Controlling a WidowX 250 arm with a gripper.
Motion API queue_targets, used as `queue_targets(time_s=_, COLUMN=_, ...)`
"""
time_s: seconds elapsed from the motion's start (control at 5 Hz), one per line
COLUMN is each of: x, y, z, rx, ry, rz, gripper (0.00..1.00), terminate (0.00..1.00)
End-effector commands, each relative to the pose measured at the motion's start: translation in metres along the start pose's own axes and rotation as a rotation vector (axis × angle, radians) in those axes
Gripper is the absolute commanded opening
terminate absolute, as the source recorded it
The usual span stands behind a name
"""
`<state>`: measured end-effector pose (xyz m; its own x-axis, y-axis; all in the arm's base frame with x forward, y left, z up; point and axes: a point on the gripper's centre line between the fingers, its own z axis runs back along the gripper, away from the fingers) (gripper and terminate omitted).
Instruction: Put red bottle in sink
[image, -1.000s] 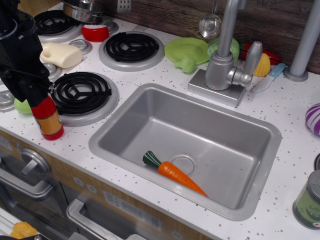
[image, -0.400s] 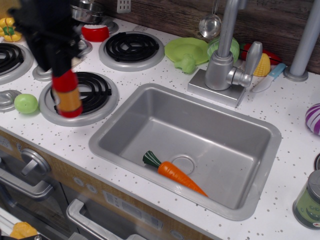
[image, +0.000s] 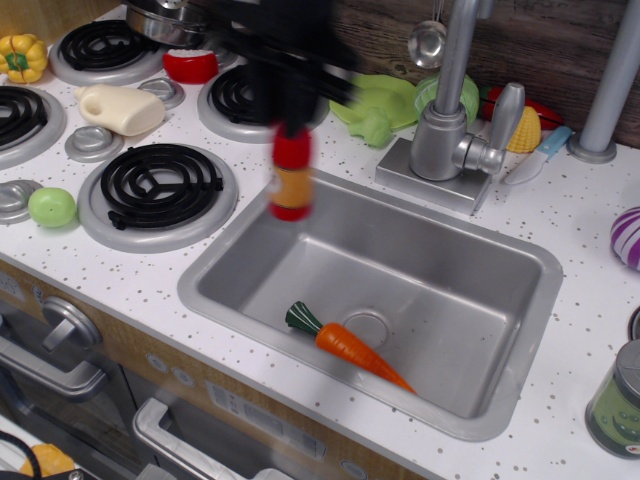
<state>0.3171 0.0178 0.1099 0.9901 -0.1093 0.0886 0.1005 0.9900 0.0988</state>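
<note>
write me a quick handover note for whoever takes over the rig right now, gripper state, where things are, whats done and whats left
Gripper: motion-blurred, shut on the red bottle, holding it by the top, upright and in the air.
Red bottle: over the sink's back-left rim, not yet inside.
Sink: a toy carrot already lies beside the drain.
Done: bottle picked up and carried to the sink edge.
Left: move over the basin, lower, release, probably clear of the carrot.
</note>
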Motion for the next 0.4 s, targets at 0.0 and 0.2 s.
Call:
queue_targets(time_s=0.0, x=0.023, y=-0.002, z=-0.033, rx=-0.011, ry=-0.112, rz=-0.008, gripper=0.00, terminate=0.00)
queue_targets(time_s=0.2, x=0.022, y=-0.004, z=-0.053, rx=-0.021, ry=-0.127, rz=-0.015, gripper=0.00, terminate=0.00)
